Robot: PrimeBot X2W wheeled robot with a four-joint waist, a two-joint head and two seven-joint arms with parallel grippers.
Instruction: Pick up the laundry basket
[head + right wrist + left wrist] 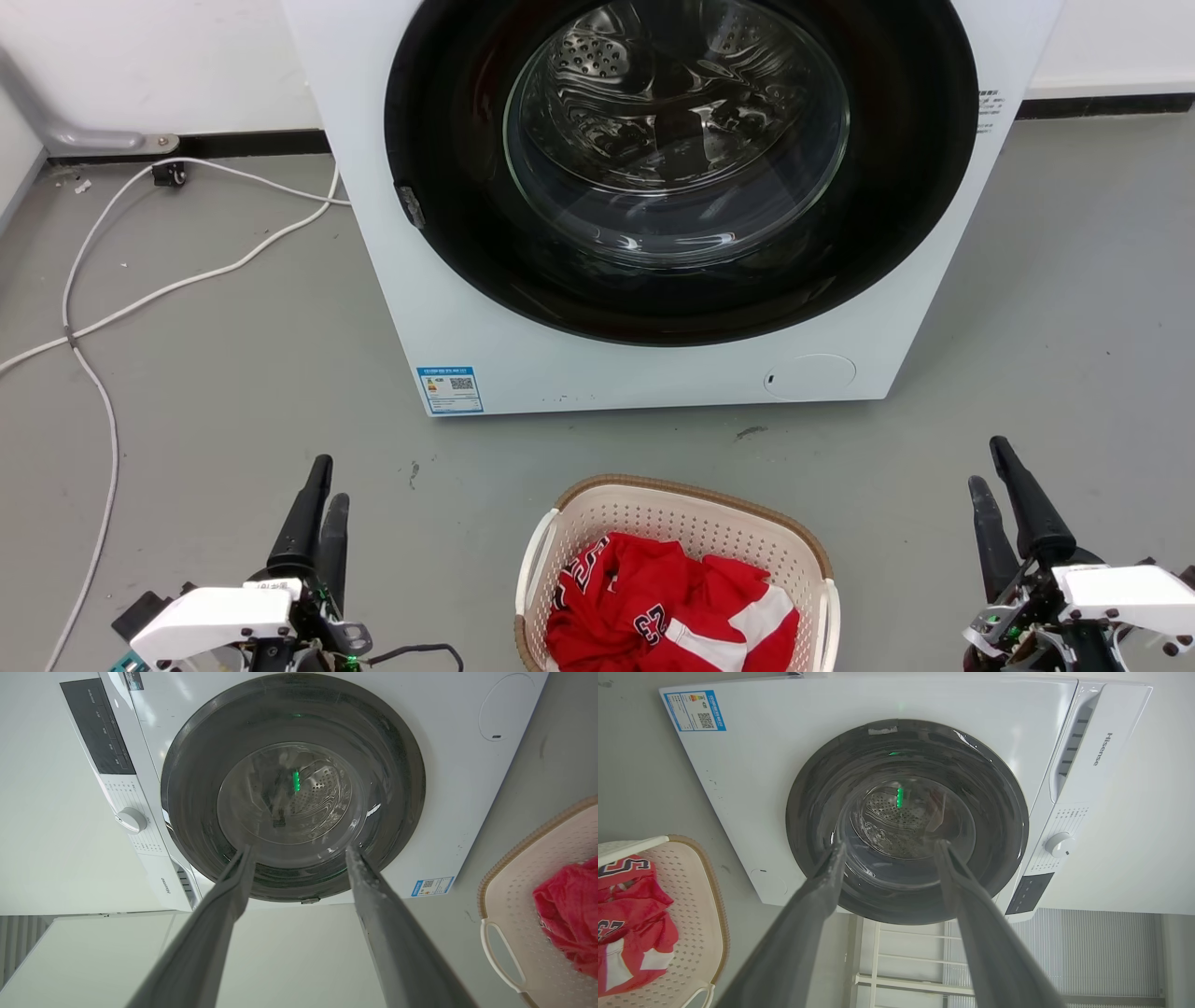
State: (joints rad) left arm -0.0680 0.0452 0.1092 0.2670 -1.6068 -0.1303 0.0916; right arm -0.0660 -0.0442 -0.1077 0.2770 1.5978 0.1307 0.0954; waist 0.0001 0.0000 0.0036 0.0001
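head / basket spot: laundry basket [709,527] on the floor [233,392], bottom centre of frame, near part cut off by the edge; near the washing machine [467,308] but not touching it.
head / load: red jersey [653,597] heaped inside, below the rim.
head / pose: upright, mouth up. Long axis prob. left-right across frame, handle to handle; not sure, since front is out of frame.
head / grippers: left gripper [329,483] lower left, right gripper [987,465] lower right, both well apart from basket, 1 per side, holding nothing.
L wrist / gripper: left gripper [891,847] fingers apart, nothing between, aimed at washer door.
L wrist / basket: laundry basket [700,905] at lower left of frame, jersey in it.
R wrist / gripper: right gripper [300,850] fingers apart, empty, also aimed at door.
R wrist / basket: laundry basket [509,914] at lower right; white handle [500,956] loop plainly open.
handling (est.): light, thin plastic, walls likely to flex; load soft, little wt.
grip (est.): 2 side handles, 1 finger through each loop, lift level w/ both arms; smooth plastic may slip if pinched at rim only.
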